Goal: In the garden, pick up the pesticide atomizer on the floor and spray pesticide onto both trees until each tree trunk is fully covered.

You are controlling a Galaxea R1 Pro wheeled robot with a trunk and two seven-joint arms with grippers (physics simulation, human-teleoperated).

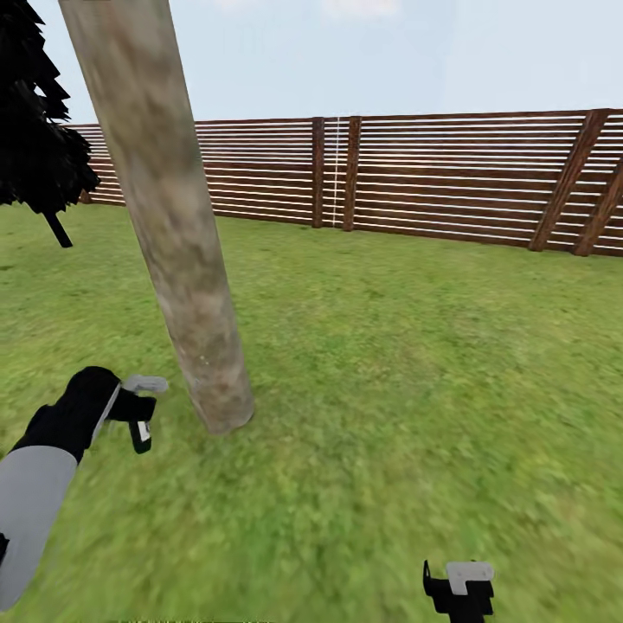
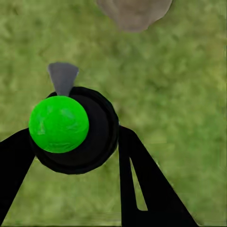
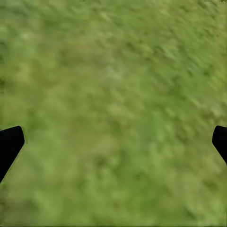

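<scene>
In the left wrist view the pesticide atomizer [image 2: 59, 124] is seen end-on: a bright green round part on a dark round body, with a grey spout toward the tree trunk [image 2: 135, 12]. My left gripper [image 2: 73, 142] is shut on it, one black finger on each side. In the head view the left gripper [image 1: 137, 420] hangs low over the grass, just left of the foot of the thick mottled tree trunk [image 1: 173, 234]. The bottle itself is hard to make out there. My right gripper [image 1: 459, 590] is low at the near right, and its fingers [image 3: 9, 144] stand wide apart over bare grass.
Green lawn [image 1: 407, 363] stretches to a reddish-brown slatted fence [image 1: 450, 173] at the back. A dark conifer [image 1: 35, 130] stands at the far left, beyond the trunk. Open grass lies to the right of the trunk.
</scene>
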